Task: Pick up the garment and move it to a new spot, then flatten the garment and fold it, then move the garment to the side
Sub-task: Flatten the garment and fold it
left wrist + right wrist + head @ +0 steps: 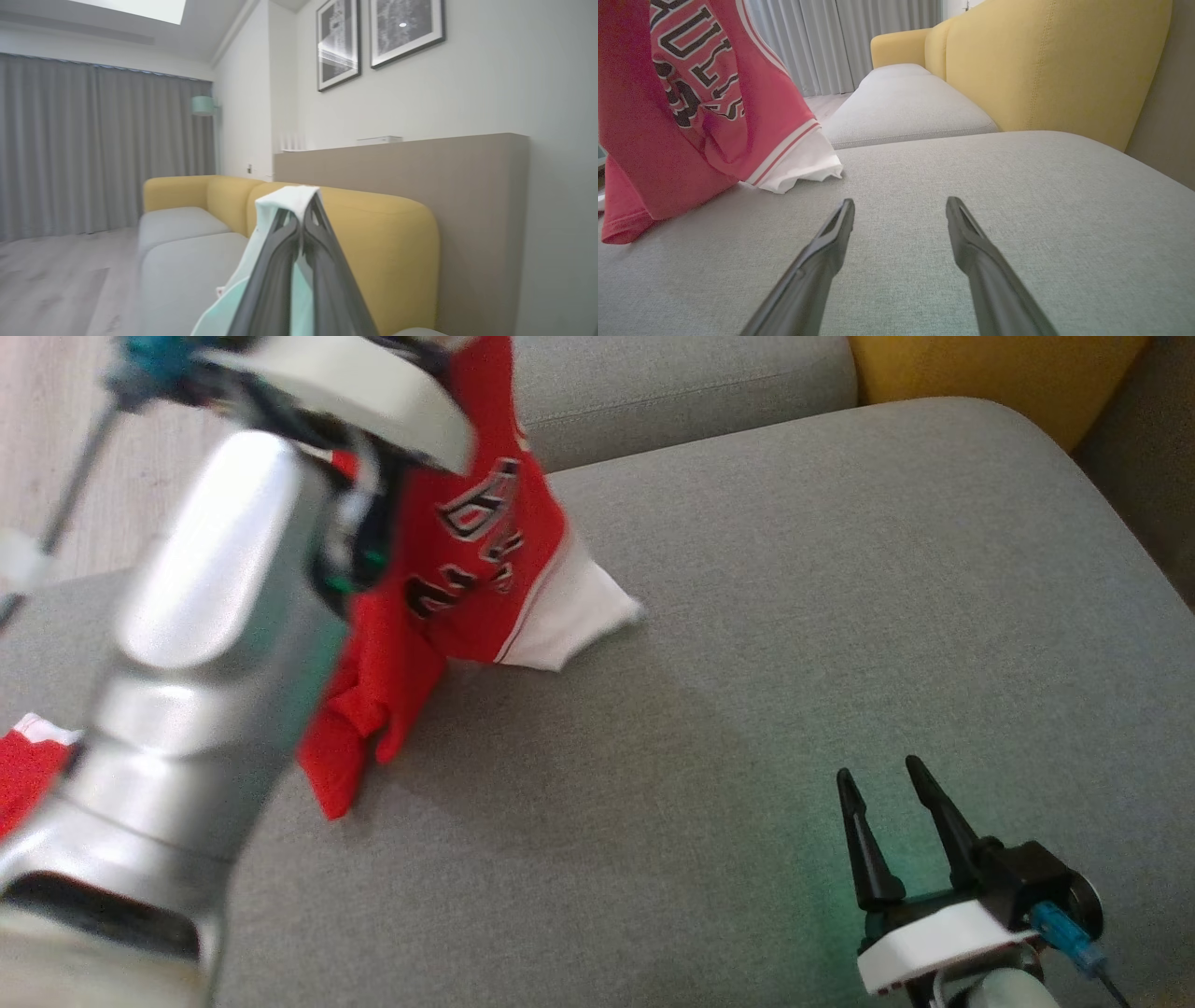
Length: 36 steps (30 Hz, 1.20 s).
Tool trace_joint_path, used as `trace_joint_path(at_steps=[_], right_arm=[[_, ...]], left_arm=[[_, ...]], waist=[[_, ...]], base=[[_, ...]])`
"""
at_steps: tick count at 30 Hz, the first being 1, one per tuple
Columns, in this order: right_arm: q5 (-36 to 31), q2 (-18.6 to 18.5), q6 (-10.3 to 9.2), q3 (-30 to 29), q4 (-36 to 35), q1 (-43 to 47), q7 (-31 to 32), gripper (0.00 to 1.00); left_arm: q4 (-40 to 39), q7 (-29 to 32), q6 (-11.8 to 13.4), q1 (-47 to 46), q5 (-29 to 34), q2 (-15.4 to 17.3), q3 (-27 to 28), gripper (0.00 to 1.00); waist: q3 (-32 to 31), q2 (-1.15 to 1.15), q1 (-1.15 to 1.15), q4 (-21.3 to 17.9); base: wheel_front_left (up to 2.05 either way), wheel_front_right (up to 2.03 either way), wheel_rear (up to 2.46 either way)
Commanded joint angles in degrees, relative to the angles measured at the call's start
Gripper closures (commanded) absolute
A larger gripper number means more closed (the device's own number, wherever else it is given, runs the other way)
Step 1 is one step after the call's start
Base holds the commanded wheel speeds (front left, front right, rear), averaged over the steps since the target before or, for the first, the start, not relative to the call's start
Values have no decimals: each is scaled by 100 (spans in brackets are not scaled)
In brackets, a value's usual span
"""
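Note:
A red jersey [467,560] with black-and-white lettering and white sleeve trim hangs from above, its lower folds and white sleeve resting on the grey sofa seat [747,663]. In the right wrist view the jersey [691,93] drapes at the left. My left gripper [301,219] is shut on a pale fold of the jersey [292,198], raised high over the seat; in the head view my silver left arm [205,644] hides the grip. My right gripper [878,784] stands open low over the seat at the lower right, apart from the cloth, and its fingers [831,242] frame bare cushion.
A yellow backrest [1055,65] runs behind the grey seats. A seam [691,439] separates this cushion from the one beyond. Wooden floor [56,448] lies to the left of the sofa. More red cloth [28,770] shows at the far left edge.

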Motion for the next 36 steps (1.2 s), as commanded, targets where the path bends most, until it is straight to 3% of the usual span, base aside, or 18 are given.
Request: trace_joint_path(at_steps=[1,7,10,21,22,24,25,32,36], right_arm=[[-28,-81,44,130,-162,-189,-38,0],[-25,-109,44,138,-184,-239,-38,0],[-26,-104,44,174,-181,-299,-38,0],[78,-30,44,228,-150,-500,-38,0],[77,-26,44,210,-142,-496,-38,0],[75,-18,44,200,-133,-507,-38,0],[76,-14,44,194,-132,-519,-38,0],[101,11,44,68,-174,-496,-38,0],[88,15,44,-41,-231,-440,-38,0]], left_arm=[[-180,-32,-27,-273,-19,107,146,100],[-563,-72,-267,325,-112,-674,-614,100],[-816,-32,-307,763,-221,-899,-1197,100],[-1566,-417,-58,1477,-1471,-972,-3527,98],[-1584,-453,-70,1513,-1581,-973,-3633,85],[-1524,-518,-62,1533,-1683,-973,-3764,41],[-1476,-544,-57,1529,-1696,-973,-3804,2],[-1093,-566,-6,1541,-1863,-973,-3886,0],[-907,-742,217,1709,-1964,-897,-3749,0]], waist=[[7,0,0,2],[85,0,0,-28],[160,0,0,-107],[615,0,0,-526],[648,0,0,-537],[703,0,0,-563],[719,0,0,-568],[702,0,0,-475],[665,0,0,-413]], base=[[0,0,0],[0,0,0],[0,0,0],[0,0,0],[0,0,0],[0,0,0],[0,0,0],[0,0,0],[0,0,0]])
